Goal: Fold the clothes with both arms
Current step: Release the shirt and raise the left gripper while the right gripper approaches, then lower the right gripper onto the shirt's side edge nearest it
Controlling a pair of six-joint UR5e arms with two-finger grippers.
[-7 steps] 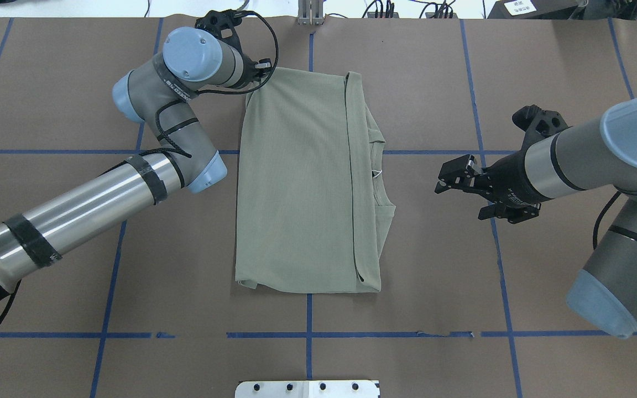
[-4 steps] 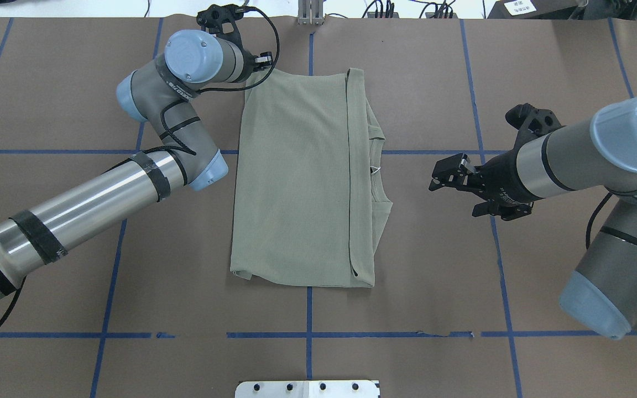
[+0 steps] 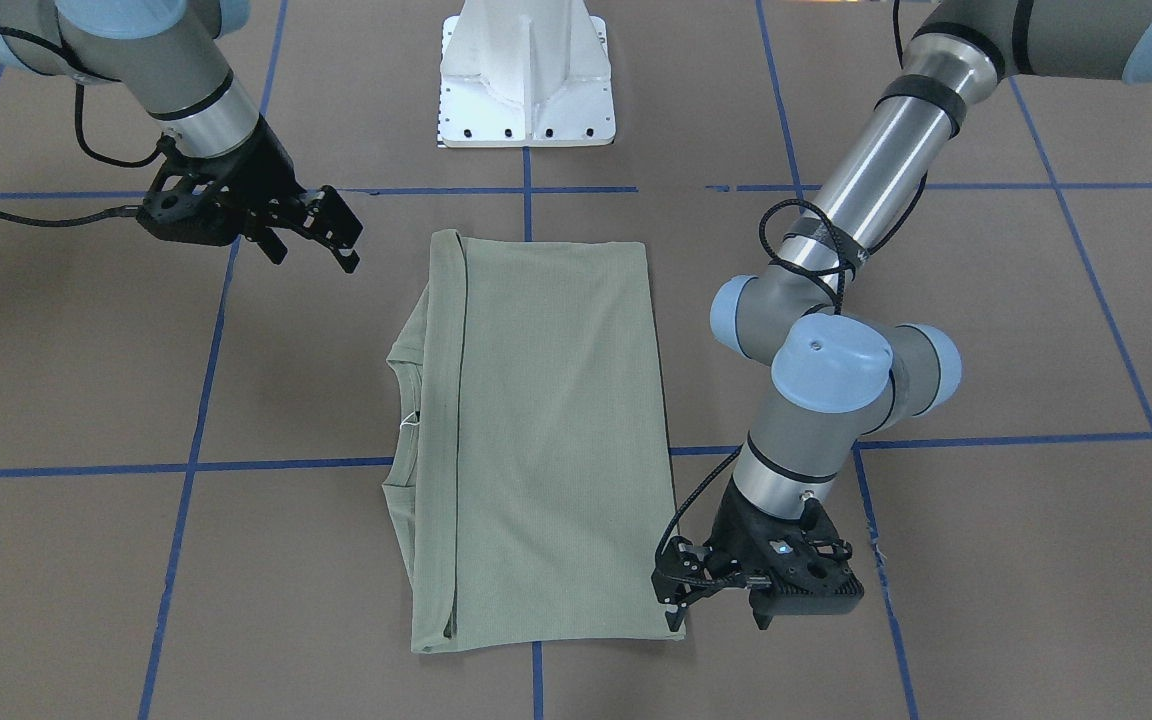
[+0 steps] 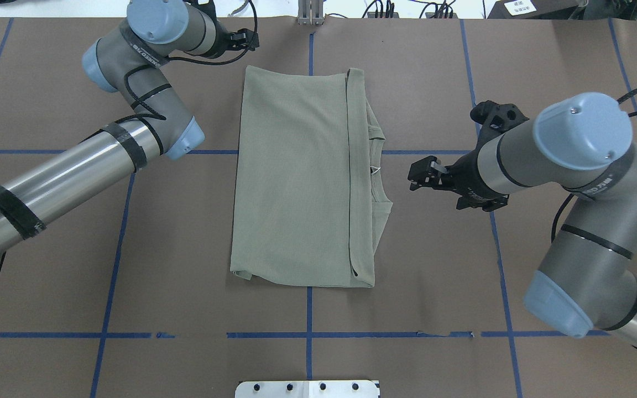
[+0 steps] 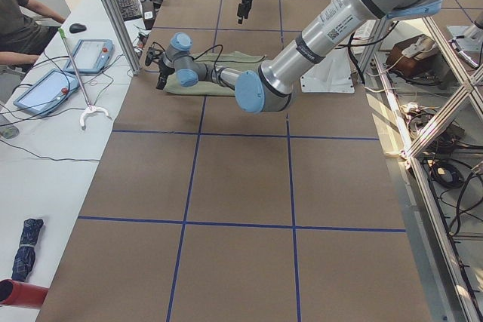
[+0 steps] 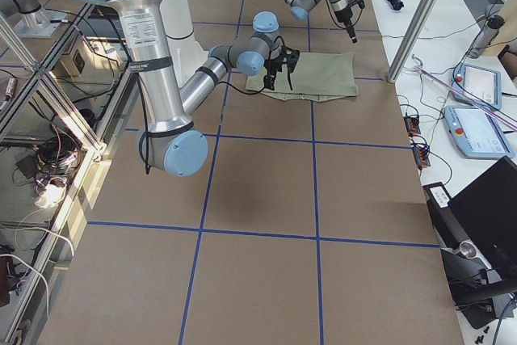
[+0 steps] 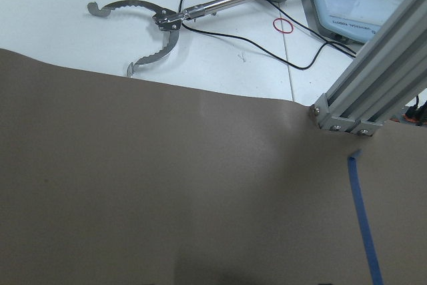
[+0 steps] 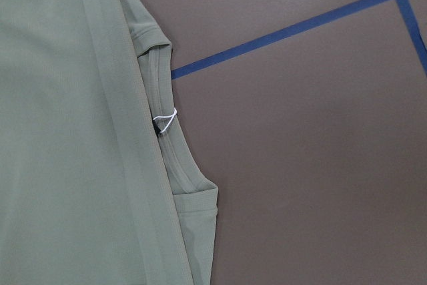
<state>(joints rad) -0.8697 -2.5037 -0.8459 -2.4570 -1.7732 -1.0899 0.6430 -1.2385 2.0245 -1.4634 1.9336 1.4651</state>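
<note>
Lengthwise folds look finished: the sage-green knit shirt (image 4: 296,182) lies mid-bench (image 4: 434,287), seen from overhead. At its 3 o'clock the right end effector (image 4: 436,190) hovers released. At 11 o'clock is the left end effector (image 3: 716,600), its grip unreadable. Next, probably, both take an end for the crosswise fold.

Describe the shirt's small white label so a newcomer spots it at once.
On the brown table lies a folded sage-green shirt. Follow its edge facing the right gripper to the collar's dip. The label there is the only white speck on the green.
</note>
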